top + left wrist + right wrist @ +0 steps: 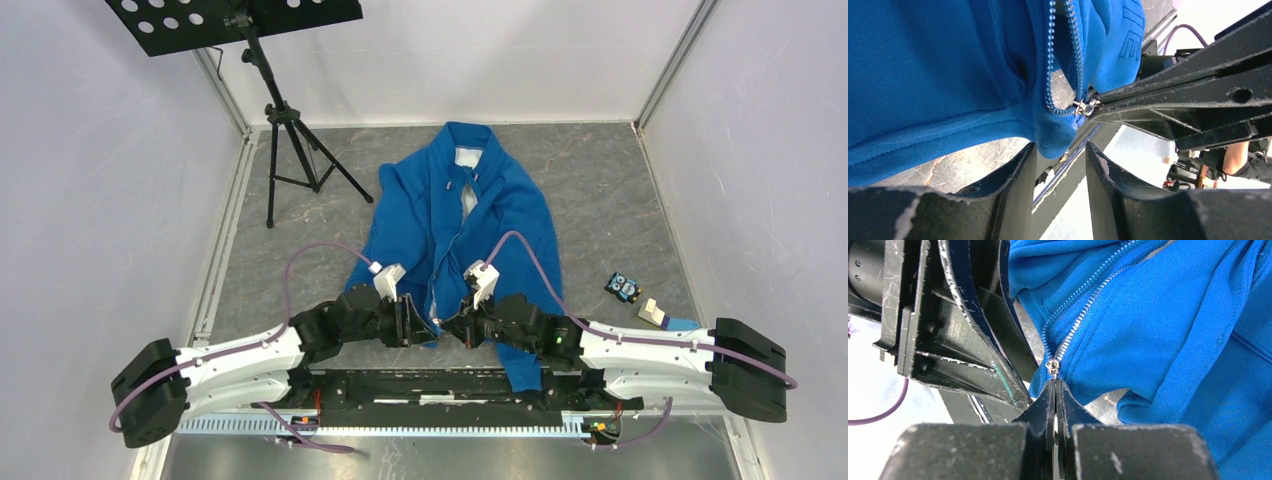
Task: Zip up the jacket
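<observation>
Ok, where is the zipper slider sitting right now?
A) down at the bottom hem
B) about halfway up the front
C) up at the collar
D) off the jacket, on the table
A: in the right wrist view the slider sits at the jacket's bottom hem, at the tips of the right gripper's shut jaws, with the teeth parted above it.

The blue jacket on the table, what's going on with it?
Two robot arms are working at the bottom hem of the jacket, which lies front-up on the table. The right gripper is shut on the zipper pull at the zipper's lower end. The left gripper is open, with the hem corner beside the pull at its fingertips, not gripped yet. Above the pull the teeth are apart, so the jacket is unzipped.
</observation>
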Motion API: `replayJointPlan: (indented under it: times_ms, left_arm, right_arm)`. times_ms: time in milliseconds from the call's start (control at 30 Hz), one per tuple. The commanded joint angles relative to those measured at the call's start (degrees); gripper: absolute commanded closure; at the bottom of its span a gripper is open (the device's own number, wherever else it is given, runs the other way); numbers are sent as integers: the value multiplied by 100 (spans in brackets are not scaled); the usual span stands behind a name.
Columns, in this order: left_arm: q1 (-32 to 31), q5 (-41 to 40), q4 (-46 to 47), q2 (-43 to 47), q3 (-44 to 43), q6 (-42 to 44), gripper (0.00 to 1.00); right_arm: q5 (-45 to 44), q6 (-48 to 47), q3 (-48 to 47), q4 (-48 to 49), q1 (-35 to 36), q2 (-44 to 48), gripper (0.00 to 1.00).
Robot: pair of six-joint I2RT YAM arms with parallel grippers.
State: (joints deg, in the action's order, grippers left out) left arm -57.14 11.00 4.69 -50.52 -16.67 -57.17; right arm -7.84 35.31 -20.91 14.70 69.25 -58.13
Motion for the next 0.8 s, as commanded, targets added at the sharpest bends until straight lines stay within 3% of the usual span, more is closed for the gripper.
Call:
replayJointPlan:
  times_ms: [0,100,233,367,467,567,667,700,767]
  left_arm:
    - [-29,-212,270,-206,-372,-33,53]
    - [-32,-76,481,-317,-359,94,44]
    - [-29,68,650,-576,-390,179,45]
    - [-34,112,726,-731,-366,220,58]
    - [-33,121,594,-709,-359,342,75]
    - [-29,93,-177,-635,-560,685,96]
    - [-34,234,-1138,-608,-825,1141,98]
    - [-32,364,-1718,-638,-998,1425,98]
    - [-30,616,-1896,-705,-1070,1566,98]
  right_arm:
    - [36,17,-194,108,-13,47,100]
    - [37,6,-203,91,-9,46,100]
    - [52,-16,-212,86,-8,51,100]
    - [52,-79,-273,9,-11,46,100]
    - [-8,-241,-327,-154,-9,34,100]
    - [179,-1227,-435,-402,-9,-43,100]
    - [254,-2735,-820,-1206,-13,-303,100]
    - [-141,-3715,-1134,-1814,-4,-488,100]
    - [-705,-4251,-1359,-2079,92,-592,100]
